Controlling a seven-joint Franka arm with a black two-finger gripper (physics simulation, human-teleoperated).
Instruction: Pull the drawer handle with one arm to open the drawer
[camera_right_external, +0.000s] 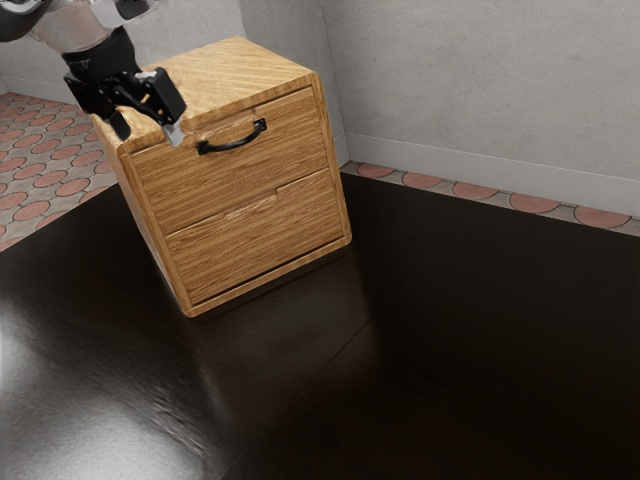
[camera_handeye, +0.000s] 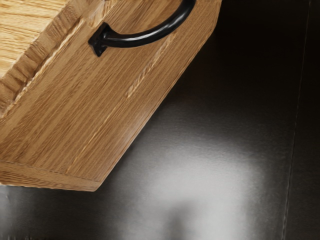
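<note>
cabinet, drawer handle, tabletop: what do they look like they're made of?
Cabinet: light oak-like wood, satin; visible grain. Handle: black, probably painted metal; smooth with slight sheen. Table: dark glossy surface, maybe lacquered wood or laminate; mirrors the cabinet.

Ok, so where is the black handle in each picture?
Exterior view: the black handle sits high on the top drawer front of the wooden cabinet, which stands on the dark table.
Wrist view: the handle curves across that same drawer front, seen close, with the table beyond the cabinet's edge.
Shared landmark: the striped wood grain of the drawer front right under the handle.
</note>
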